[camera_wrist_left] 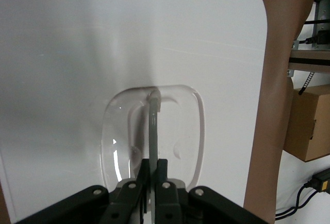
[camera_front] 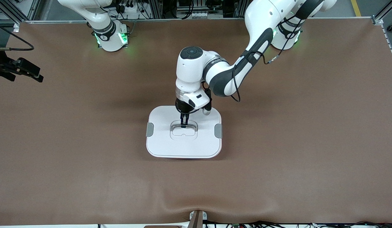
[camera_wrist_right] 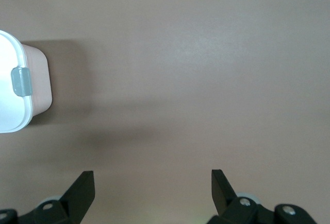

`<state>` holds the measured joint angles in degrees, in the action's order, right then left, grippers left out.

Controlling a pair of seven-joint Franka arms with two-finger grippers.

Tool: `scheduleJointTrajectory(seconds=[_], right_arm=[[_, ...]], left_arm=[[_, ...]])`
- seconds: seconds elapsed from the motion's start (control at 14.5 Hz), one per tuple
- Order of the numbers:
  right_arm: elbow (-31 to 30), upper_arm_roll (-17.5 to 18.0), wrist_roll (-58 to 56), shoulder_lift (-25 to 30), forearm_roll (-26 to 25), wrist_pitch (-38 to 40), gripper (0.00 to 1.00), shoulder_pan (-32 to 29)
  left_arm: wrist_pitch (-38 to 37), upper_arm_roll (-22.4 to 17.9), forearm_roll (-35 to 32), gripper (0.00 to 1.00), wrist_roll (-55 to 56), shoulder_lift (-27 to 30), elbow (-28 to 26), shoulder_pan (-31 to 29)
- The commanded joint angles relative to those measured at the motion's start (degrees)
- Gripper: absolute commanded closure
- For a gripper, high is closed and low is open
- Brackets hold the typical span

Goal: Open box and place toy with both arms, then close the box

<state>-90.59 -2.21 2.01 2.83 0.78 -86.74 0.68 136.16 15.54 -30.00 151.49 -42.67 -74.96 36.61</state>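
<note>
We see the left gripper (camera_front: 184,124) pointing down at a tilt, its fingers (camera_wrist_left: 161,175) pinched tight on the thin grey handle (camera_wrist_left: 153,131) in the lid's recessed well. The box (camera_front: 184,148) sits directly beneath it at mid-table, lid (camera_front: 170,144) on, its long axis running from the right arm's end of the table toward the left arm's, with the grey clips (camera_front: 149,129) at 3 and 9 o'clock from the gripper in the front view. The right gripper (camera_wrist_right: 152,190) waits over bare table (camera_front: 294,158) toward the right arm's end, jaws spread wide and empty.
</note>
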Motion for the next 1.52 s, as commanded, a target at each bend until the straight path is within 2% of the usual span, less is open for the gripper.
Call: scheduleJointTrajectory(seconds=[0.0, 1.45], right_arm=[[1.29, 0.62, 0.89, -0.45, -0.7, 0.96, 0.0, -0.77], [1.38, 0.62, 0.8, -1.07, -0.87, 0.96, 0.0, -0.68]], left_arm=[[-1.42, -0.6, -0.76, 1.0, 1.09, -0.58, 1.66, 0.92], [-1.95, -0.6, -0.93, 1.0, 1.18, -0.75, 0.78, 0.66]])
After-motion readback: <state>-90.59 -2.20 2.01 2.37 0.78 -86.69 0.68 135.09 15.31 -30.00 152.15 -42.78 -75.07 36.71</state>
